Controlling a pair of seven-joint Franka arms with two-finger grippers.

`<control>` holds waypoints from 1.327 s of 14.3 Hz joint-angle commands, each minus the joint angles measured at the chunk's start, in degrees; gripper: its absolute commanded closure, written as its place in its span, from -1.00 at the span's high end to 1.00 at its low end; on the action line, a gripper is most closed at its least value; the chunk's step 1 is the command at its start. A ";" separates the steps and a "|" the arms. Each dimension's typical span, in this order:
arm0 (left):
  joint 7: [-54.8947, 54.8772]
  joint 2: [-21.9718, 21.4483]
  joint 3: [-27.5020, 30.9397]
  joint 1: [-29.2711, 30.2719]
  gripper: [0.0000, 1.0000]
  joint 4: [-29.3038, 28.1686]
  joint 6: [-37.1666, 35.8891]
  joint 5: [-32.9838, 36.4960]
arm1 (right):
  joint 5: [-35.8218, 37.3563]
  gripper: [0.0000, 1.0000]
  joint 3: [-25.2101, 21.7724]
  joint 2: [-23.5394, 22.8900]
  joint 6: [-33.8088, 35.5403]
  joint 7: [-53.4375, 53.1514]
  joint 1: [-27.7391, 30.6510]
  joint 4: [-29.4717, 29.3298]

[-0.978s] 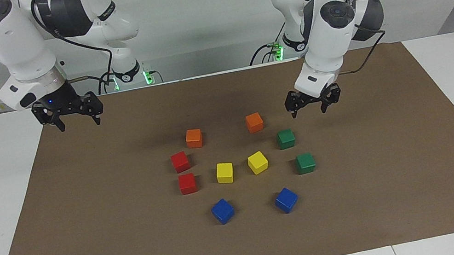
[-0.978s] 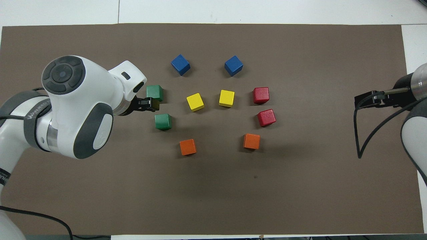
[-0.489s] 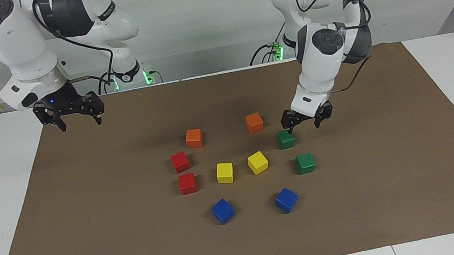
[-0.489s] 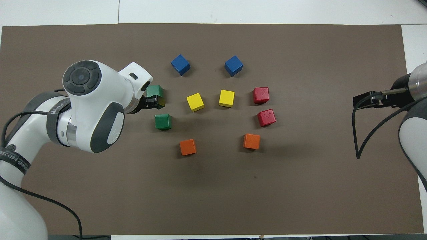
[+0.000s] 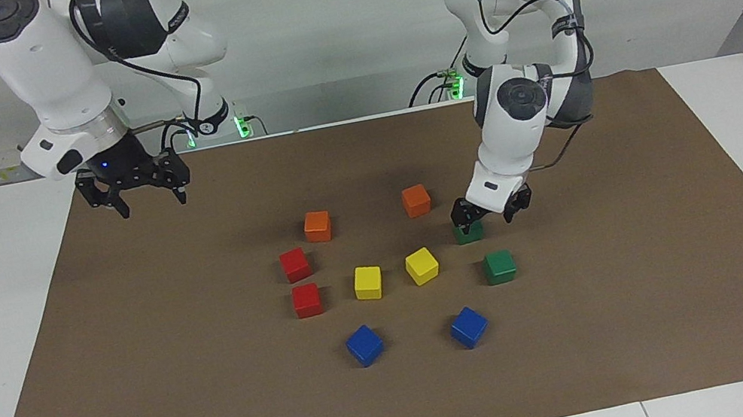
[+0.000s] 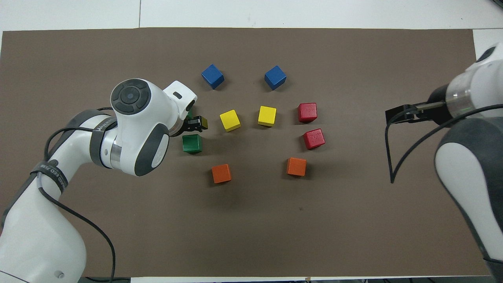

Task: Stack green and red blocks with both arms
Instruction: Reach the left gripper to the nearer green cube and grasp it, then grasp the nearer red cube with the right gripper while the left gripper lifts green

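Green block (image 5: 469,232) sits under the open left claw (image 5: 491,209); off-centre closing may shove it. Right claw (image 5: 143,190) waits open.

10 blocks (image 5: 368,282) sit grouped mid-mat (image 5: 146,401), 2 centre ones ringed by 8.

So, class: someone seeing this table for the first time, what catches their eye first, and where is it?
Probably the ring of coloured cubes mid-mat: two blue, yellow, red, orange and green. Next, the left claw, open, low over the green cube nearer the robots, the other green cube beside it. The right claw hangs open over the mat's edge at its own end.
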State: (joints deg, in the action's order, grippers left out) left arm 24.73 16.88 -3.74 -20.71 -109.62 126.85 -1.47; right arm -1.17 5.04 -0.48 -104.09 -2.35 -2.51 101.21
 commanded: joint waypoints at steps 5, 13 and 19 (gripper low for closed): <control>1.02 -0.01 1.02 -1.43 1.00 -4.45 4.81 1.03 | -0.07 1.00 0.06 -11.90 -13.16 -8.29 -8.48 0.22; 2.25 0.17 0.84 -1.61 1.00 -6.13 7.71 1.03 | 1.17 1.00 0.15 -13.15 -12.99 -8.29 -10.06 5.32; 2.43 0.96 0.84 -2.31 0.67 -6.30 9.81 1.03 | 1.34 1.00 0.06 -15.08 -13.68 -9.33 -11.90 5.32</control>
State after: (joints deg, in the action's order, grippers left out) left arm 26.07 17.61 -3.79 -22.07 -115.06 134.41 -1.25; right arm -0.70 5.22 -14.93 -116.96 -10.27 -14.18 106.25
